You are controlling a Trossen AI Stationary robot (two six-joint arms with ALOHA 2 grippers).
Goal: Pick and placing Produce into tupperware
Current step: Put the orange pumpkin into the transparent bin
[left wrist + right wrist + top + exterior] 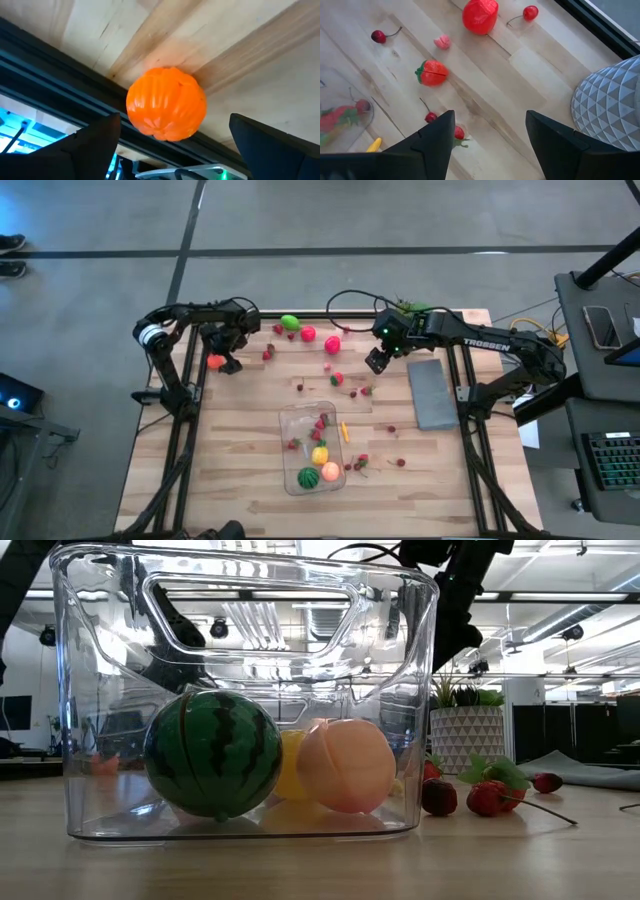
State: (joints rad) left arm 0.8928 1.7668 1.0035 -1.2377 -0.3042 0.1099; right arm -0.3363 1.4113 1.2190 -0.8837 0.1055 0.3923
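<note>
While the left hand (222, 362) hangs over the far left edge of the worktop (240, 460), its fingers spread wide, an orange pumpkin-like piece (166, 104) lies between them right at the worktop's rim, and the fingers do not touch it. Across the worktop, the right hand (378, 360) hovers near the far right side with its fingers parted and nothing between them; below it in the right wrist view lie a red strawberry (432, 73), a cherry (378, 36), a larger red piece (480, 16) and a small pink bit (442, 42), all apart from one another on the wood. Close by stands a white patterned pot (612, 107) with a green plant.

Near the middle of the worktop, toward the near edge, sits the tupperware (300, 425), upright and open. Inside it rest a toy watermelon (212, 753), a peach-coloured fruit (347, 766) and a yellow piece (290, 765) between them, touching. Just outside its wall lie a dark cherry (439, 797) and a strawberry with leaves (488, 797). A flat grey slab (432, 393) lies on the right side of the worktop. More small red Produce (333, 344) is scattered across the far half.
</note>
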